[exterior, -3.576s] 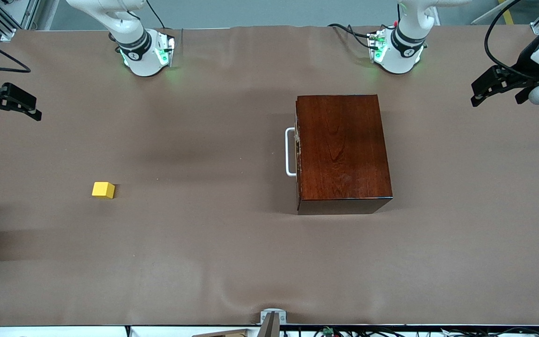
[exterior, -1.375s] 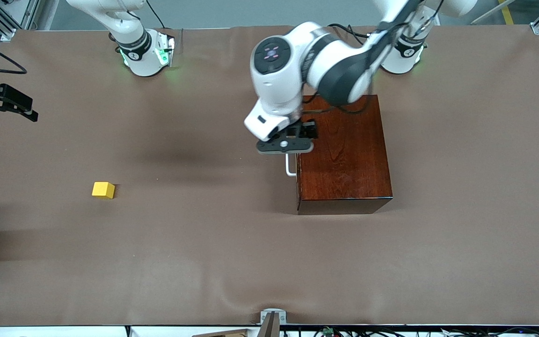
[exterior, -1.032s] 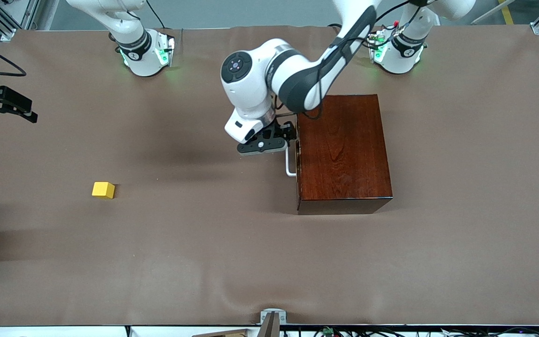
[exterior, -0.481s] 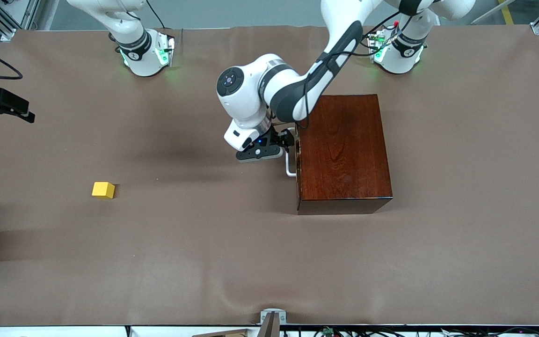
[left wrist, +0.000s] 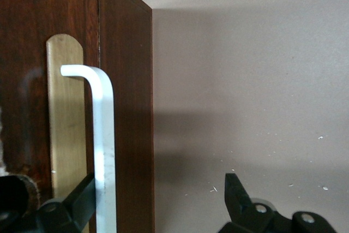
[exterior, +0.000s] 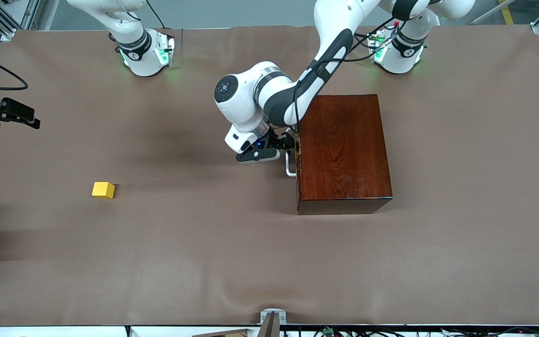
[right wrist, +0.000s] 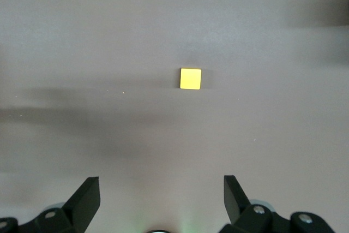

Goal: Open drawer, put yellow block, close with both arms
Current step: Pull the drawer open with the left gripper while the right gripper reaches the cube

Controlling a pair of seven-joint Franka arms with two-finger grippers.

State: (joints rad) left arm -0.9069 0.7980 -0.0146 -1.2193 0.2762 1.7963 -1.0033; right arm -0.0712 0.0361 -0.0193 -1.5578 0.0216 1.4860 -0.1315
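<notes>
Drawer (exterior: 298, 154): sitting flush in the box (exterior: 343, 147), front facing the right arm's end of the bench; the seam around the front is showing tight in the left wrist view.
Handle (left wrist: 101, 145): white bar standing off the drawer front on a light backing strip; in the front view its lower end (exterior: 290, 169) is showing below the end effector.
Left end effector (exterior: 282, 146): reaching in at the handle, fingers standing apart; one finger (left wrist: 76, 203) is sitting between the bar and the drawer front, the second (left wrist: 237, 195) well clear on the open side, so the bar is lying between them and not being squeezed.
Left arm (exterior: 293, 86): stretching from its base down past the box's top corner.
Block (exterior: 103, 189): yellow, lying on the bench well apart from the box, toward the right arm's end and nearer the front camera than the handle; in the right wrist view it (right wrist: 191, 78) is lying alone on the cloth.
Right end effector (exterior: 10, 114): waiting at the bench's edge, fingers wide apart, holding nothing.
Bench (exterior: 194, 243): covered in brown cloth.
</notes>
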